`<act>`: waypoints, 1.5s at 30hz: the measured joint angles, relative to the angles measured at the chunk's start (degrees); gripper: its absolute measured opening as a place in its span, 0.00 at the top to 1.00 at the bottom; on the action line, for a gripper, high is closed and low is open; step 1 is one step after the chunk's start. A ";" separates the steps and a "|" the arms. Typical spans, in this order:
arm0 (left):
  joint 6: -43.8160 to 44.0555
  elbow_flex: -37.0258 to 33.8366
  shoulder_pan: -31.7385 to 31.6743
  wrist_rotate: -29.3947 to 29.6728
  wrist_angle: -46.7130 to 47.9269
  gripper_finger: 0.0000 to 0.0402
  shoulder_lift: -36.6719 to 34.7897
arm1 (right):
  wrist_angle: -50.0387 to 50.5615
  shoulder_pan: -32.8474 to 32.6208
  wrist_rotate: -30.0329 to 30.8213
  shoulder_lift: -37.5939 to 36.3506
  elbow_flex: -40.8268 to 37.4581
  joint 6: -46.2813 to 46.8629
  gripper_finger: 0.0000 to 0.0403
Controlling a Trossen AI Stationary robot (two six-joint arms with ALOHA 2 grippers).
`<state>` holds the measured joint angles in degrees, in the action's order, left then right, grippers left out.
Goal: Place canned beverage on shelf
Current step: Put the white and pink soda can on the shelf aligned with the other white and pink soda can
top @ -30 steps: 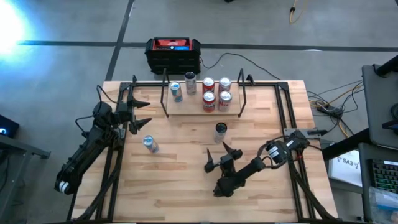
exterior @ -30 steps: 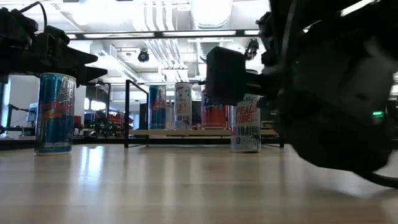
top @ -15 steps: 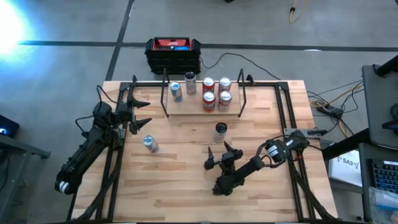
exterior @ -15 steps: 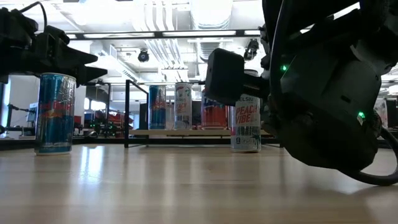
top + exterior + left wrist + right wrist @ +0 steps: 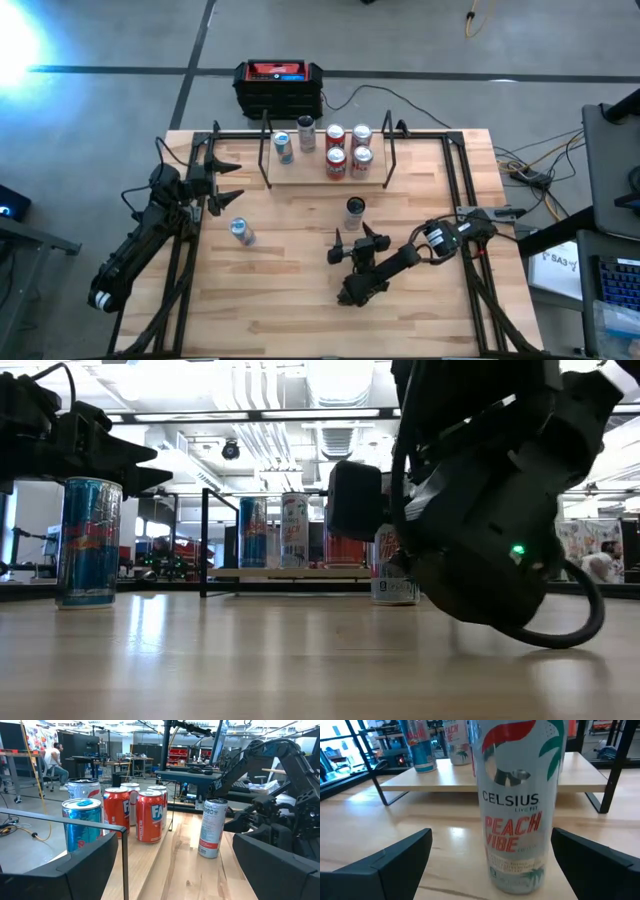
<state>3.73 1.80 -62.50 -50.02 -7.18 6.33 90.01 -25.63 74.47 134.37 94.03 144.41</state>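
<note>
The shelf (image 5: 303, 172), a light-wood plank with black rod uprights, stands at the table's far middle and carries several cans, red, blue and white. A white Celsius can (image 5: 354, 209) stands upright on its base on the table just before the shelf. My right gripper (image 5: 351, 237) is open and points toward the far edge. Its fingers are still short of the Celsius can (image 5: 515, 805), which stands ahead of the gap between them. A blue can (image 5: 239, 232) stands on the table at the left. My left gripper (image 5: 236, 180) is open and empty at the left, beside the shelf's left end.
A black-and-red box (image 5: 279, 88) sits on the floor beyond the far edge. Black frame rails run along the table's left and right sides. In the low view the right arm (image 5: 480, 500) hides most of the Celsius can. Bare tabletop lies toward the near edge.
My right gripper has moved a little toward the far edge, closer to the Celsius can, and its arm has swung toward the table's left. It stays open. The cans have not moved.
</note>
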 joint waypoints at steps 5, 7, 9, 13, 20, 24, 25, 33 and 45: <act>0.00 0.00 0.00 0.00 0.00 0.05 0.00 | 0.03 1.19 0.39 0.00 -0.25 -0.91 0.02; 0.00 0.00 0.00 0.00 0.00 0.05 0.00 | 0.01 1.75 0.43 0.00 -0.50 -0.97 0.02; 0.00 0.00 0.00 0.00 0.00 0.05 0.00 | 0.06 2.34 0.39 0.00 -0.68 -0.97 0.02; 0.00 0.00 -0.01 -0.02 0.00 0.05 0.00 | 0.03 3.36 0.29 0.00 -0.80 -0.70 0.02; 0.00 0.00 -0.01 -0.02 0.00 0.05 0.00 | 0.02 4.68 0.14 0.00 -0.82 -0.42 0.02; 0.00 0.02 0.00 -0.01 0.00 0.05 0.00 | 0.03 5.05 0.13 -0.02 -0.83 -0.42 0.04; 0.00 0.00 0.00 0.00 0.00 0.05 0.00 | 0.01 5.19 0.14 -0.02 -0.84 -0.42 0.05; 0.00 0.00 -0.01 0.00 0.00 0.05 0.00 | -0.17 6.08 -0.79 -0.02 -0.84 -0.45 0.25; 0.00 0.02 -0.02 0.00 0.00 0.05 0.00 | -2.75 6.17 -0.26 -0.02 0.07 -2.17 0.41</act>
<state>3.73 1.82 -62.52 -50.02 -7.18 6.33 87.26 -19.46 74.21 134.34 94.09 142.23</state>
